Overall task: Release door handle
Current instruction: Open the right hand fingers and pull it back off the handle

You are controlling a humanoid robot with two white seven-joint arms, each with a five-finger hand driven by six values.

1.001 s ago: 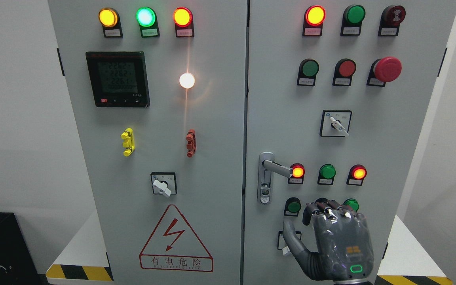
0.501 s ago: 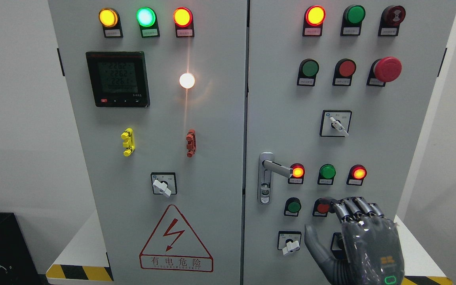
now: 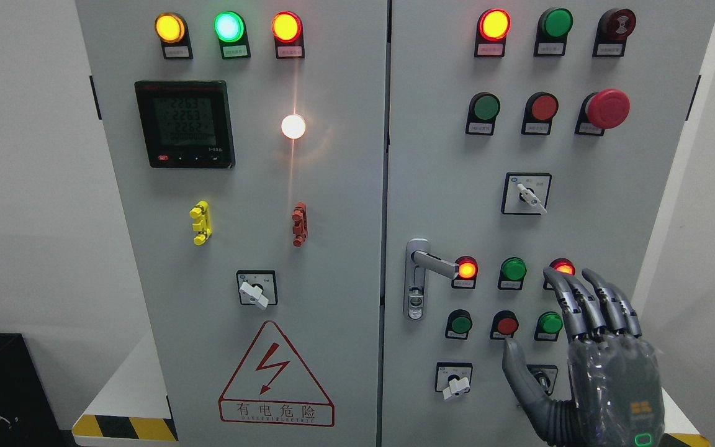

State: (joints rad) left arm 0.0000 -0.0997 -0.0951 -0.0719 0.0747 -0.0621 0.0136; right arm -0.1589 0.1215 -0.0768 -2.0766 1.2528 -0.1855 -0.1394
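I am reading the cabinet from its left door across to where I am working: the digital meter is showing its figures, the white lamp is glowing, and nothing on that side is being touched. Past the seam between the doors, the door handle is sitting on the right door with its lever pointing right toward the lit red indicator, level and free of any contact. Further right, my right robot hand is drifting away from it: a second ago it was low and close under the handle with fingers curled, and now it is hanging well to the right, near the cabinet's edge, fingers straightened and spread, thumb out, holding nothing. Its fingertips are now covering part of the lit red lamp at the row's end. I am judging the release as done, with only the retreat still running. My left arm is not showing at all.
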